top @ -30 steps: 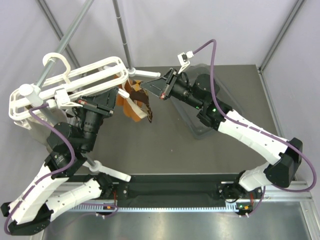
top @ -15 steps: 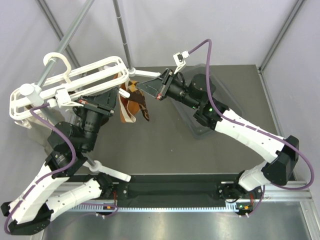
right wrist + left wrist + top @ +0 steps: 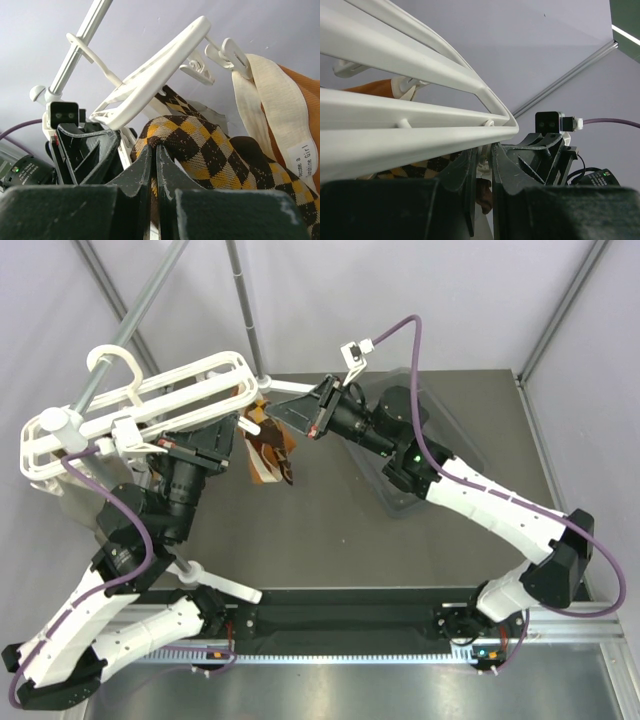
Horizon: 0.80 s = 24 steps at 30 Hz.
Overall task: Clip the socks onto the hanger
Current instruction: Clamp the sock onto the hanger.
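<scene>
Brown-tan argyle sock (image 3: 200, 145): pinched at a fold by the right gripper (image 3: 154, 154), jaws closed tight on the knit. The rest droops loose under the frame's end, above the table (image 3: 350, 540).
Hanger (image 3: 180, 390): white plastic frame, tilted, hook over the grey pole (image 3: 140, 305).
Left gripper (image 3: 482, 172): tucked under the frame end, jaws narrow with a small white clip (image 3: 481, 164) between them; it looks squeezed.
Second argyle sock (image 3: 172, 100): peeks out behind a frame bar; can't tell if it is clipped.
Handling: sock is light, soft and floppy, and bunches into layers. Best held near the cuff edge so one thin edge feeds into the clip mouth. Clip is small, springy and dangling, and likely swings if nudged.
Neighbours: cream sock (image 3: 280, 115) and orange sock (image 3: 310, 95) hang just beside it on the same frame.
Room: tight. Both grippers sit nearly nose to nose below the frame corner, with bars overhead. Backing out looks easiest downward and toward the right arm's own side.
</scene>
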Available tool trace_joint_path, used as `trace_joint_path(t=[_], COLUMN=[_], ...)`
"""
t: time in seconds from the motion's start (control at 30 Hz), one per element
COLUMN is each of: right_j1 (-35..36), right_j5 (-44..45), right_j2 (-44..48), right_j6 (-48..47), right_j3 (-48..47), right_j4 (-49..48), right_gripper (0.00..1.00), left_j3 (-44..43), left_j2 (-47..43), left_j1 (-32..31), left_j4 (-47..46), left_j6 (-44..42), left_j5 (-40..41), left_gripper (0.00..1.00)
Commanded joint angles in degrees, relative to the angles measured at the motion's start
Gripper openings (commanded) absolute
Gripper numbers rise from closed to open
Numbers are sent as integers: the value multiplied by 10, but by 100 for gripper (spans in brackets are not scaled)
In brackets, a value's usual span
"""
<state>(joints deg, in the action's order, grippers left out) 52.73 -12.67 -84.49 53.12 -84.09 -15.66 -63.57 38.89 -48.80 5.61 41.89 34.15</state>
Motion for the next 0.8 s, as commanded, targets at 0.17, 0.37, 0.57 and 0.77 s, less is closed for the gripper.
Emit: trace_joint_path(t=[0.17,0.37,0.57,0.77], right_j1=[14,16,20,19], right_j5=[-3,-13,-13,-13], right_j2=[-12,-30,-37,-47], right_j6=[12,25,23,8], right_j3=[-30,-40,-48,-57], right_j4=[-47,-53,-47,-33], right_gripper=[0,0,0,31], left_j3=[24,35,39,36], left_j2=[-7,-27,-44,-61], left_j1=[-2,-2,-2,-2], left_j4=[15,19,29,54], left_j6=[14,16,17,23], left_j5=[-22,-15,-9,-15], left_gripper=[24,48,58,66])
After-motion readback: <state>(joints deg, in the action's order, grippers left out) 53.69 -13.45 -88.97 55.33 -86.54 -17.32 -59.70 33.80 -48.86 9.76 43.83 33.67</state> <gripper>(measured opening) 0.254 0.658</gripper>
